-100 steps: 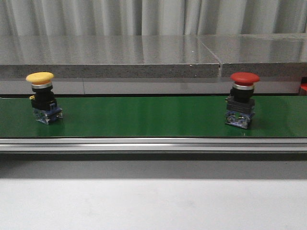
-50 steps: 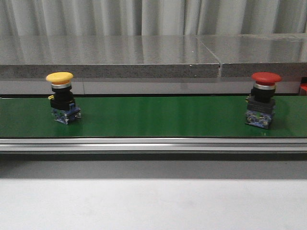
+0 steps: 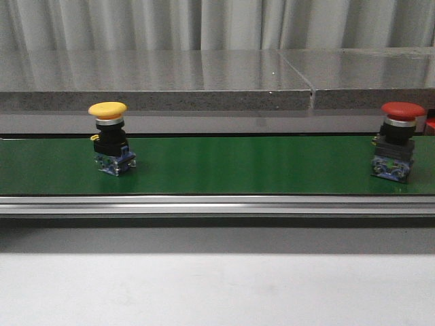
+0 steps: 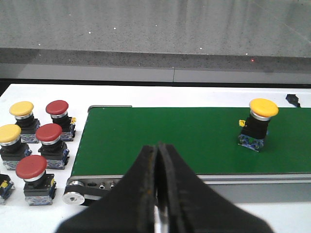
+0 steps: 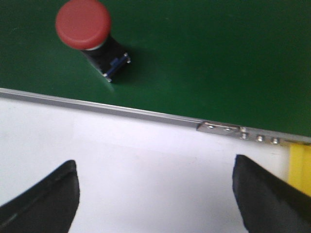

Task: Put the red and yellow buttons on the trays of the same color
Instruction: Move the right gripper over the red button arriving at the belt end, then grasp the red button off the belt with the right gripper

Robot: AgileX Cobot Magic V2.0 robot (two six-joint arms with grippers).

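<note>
Upright, yellow button (image 3: 109, 139) and red button (image 3: 399, 140) wear domed caps

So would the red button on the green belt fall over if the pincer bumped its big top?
Probably yes. The red button carries a wide mushroom cap on a narrower, tall body, so a push up high would likely tip it. It looks like hard, stiff plastic, so it shouldn't squash. The smooth rounded cap may be slippery; gripping the square black body seems safer.

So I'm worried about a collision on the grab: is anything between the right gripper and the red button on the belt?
Nothing visible. In the right wrist view the open right gripper hangs over bare white table, with only the belt's metal edge between it and the red button.
</note>
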